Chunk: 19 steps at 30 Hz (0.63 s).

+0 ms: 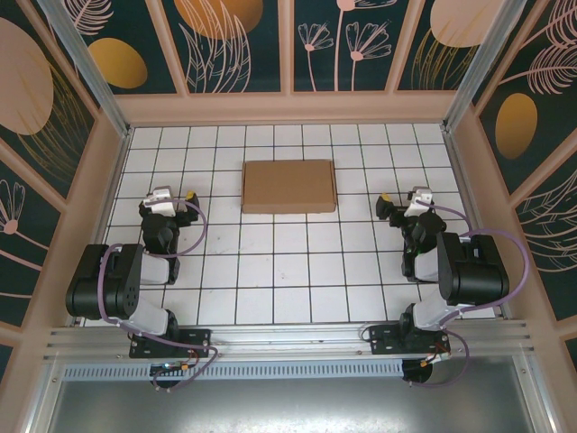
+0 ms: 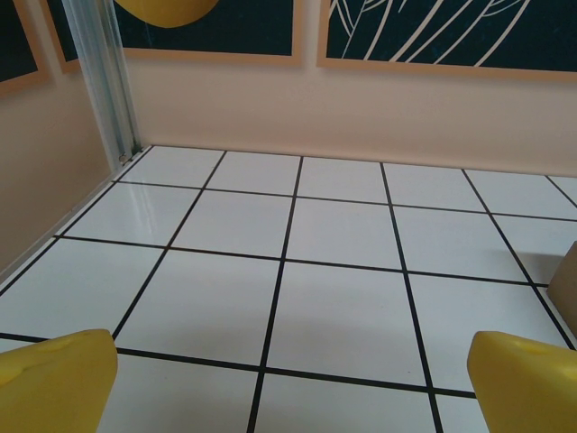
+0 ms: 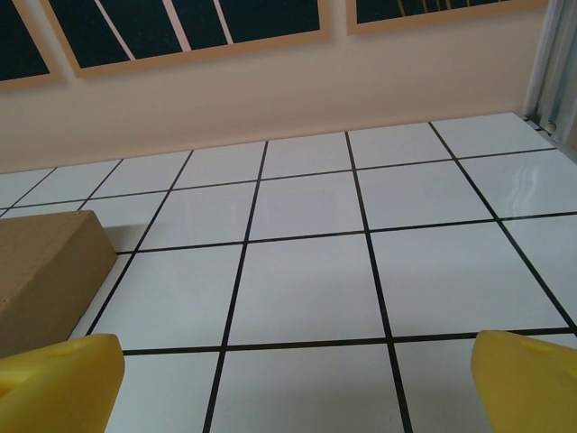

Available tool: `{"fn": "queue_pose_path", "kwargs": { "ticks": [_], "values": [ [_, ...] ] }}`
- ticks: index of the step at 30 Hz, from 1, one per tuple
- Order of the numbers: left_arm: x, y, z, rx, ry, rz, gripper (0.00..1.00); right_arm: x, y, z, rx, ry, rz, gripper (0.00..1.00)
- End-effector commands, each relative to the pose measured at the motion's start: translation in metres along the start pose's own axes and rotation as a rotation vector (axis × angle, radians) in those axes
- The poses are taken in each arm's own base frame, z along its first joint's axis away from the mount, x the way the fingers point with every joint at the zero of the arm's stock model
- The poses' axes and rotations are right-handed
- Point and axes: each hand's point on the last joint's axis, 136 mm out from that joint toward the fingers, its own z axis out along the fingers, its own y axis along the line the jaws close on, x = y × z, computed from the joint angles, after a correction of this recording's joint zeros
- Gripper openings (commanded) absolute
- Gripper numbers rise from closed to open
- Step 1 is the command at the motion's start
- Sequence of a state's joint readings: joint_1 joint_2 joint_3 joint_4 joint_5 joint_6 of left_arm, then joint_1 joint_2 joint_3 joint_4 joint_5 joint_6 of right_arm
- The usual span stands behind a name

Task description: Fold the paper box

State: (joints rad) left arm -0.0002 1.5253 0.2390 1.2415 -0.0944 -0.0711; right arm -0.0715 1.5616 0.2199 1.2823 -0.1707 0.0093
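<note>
Spotting the paper box (image 1: pixel 288 186) flat and closed on the white tiled table (image 1: pixel 270 280), mid-width, toward the far wall. Finding the left gripper (image 2: pixel 288 388) spread wide over bare tiles, yellow fingertips (image 2: pixel 54 379) far apart, gripping nothing, well left of the box. Same over at the right gripper (image 3: pixel 293 383): spread wide, empty, low above the tiles, brown box off to its left.

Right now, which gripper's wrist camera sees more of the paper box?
The right gripper's: the paper box takes up the lower left of its view, side and top. The left gripper's catches just a brown sliver at its right edge.
</note>
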Motion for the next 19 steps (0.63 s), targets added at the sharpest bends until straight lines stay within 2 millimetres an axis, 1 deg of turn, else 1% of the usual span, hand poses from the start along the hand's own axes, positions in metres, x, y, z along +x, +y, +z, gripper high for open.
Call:
{"fn": "queue_pose_path", "kwargs": {
  "ticks": [1,15,19],
  "values": [
    [-0.0084,-0.0001,0.0,-0.006,-0.03,0.0,0.99,-0.0083,0.0012,-0.0008,-0.016,-0.033,-0.011,0.99],
    [-0.0073,-0.0004,0.002,-0.006,-0.023,0.0,0.99,-0.008,0.0013,-0.0009,-0.017,-0.032,-0.011,0.99],
    [-0.0081,-0.0003,-0.0002,-0.005,-0.029,0.0,0.99,-0.0081,0.0016,-0.0009,-0.017,-0.033,-0.011,0.99]
  ]
}}
